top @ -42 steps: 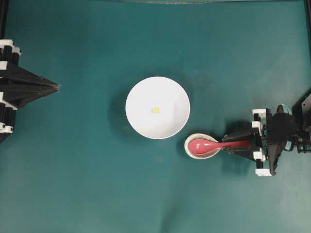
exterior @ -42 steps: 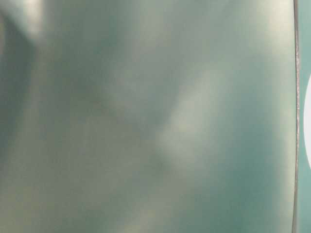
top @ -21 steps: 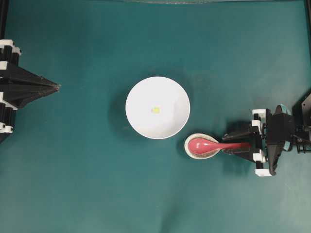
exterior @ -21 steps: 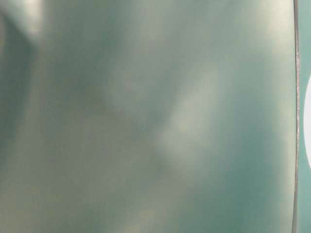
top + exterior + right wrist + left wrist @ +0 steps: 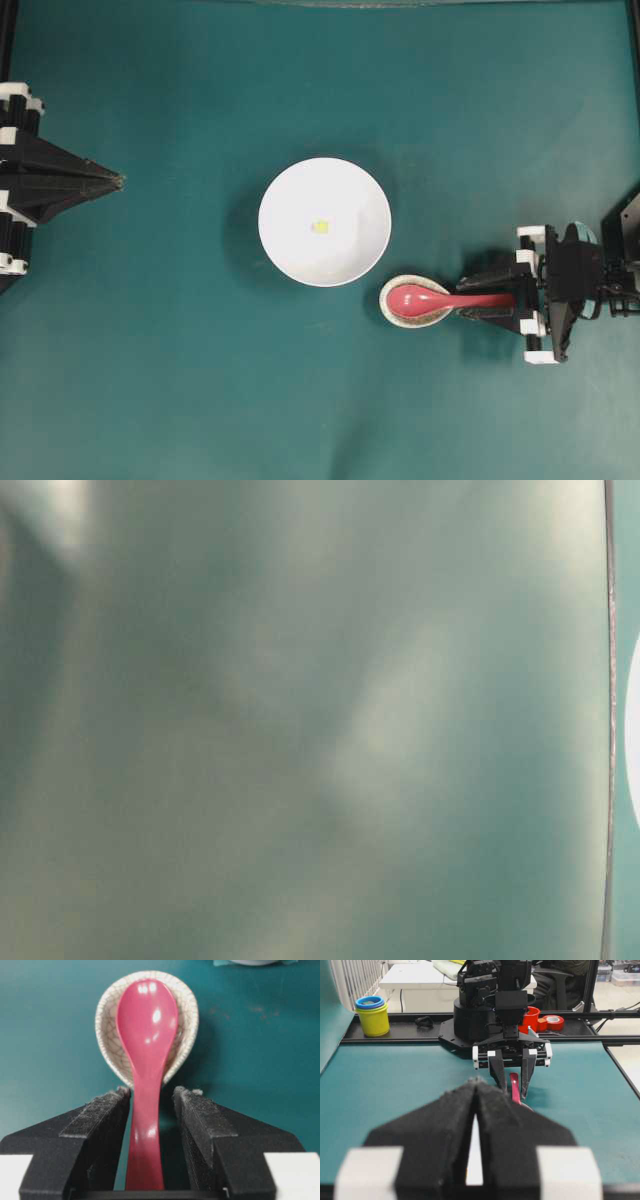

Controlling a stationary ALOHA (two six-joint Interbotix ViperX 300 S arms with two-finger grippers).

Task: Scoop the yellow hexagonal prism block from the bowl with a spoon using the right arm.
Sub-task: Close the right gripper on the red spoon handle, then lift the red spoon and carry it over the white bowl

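Red-pink spoon (image 5: 147,1060) sits with its scoop in the little speckled dish (image 5: 187,1012), handle running between the right gripper's (image 5: 152,1097) spread fingers, a gap showing on either side. Yellow block (image 5: 320,226) sits mid white bowl (image 5: 290,195); left gripper (image 5: 476,1087) is pressed together.

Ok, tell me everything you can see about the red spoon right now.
The spoon is glossy red-pink, looks like glazed ceramic or plastic, with an oval scoop and a short straight handle. Its scoop lies face up in a small crackle-patterned beige dish, just below and right of the white bowl in the overhead view. The handle juts out over the dish's rim toward the right gripper, whose open jaws stand either side of it; a gap shows on the right, the left looks close or touching.
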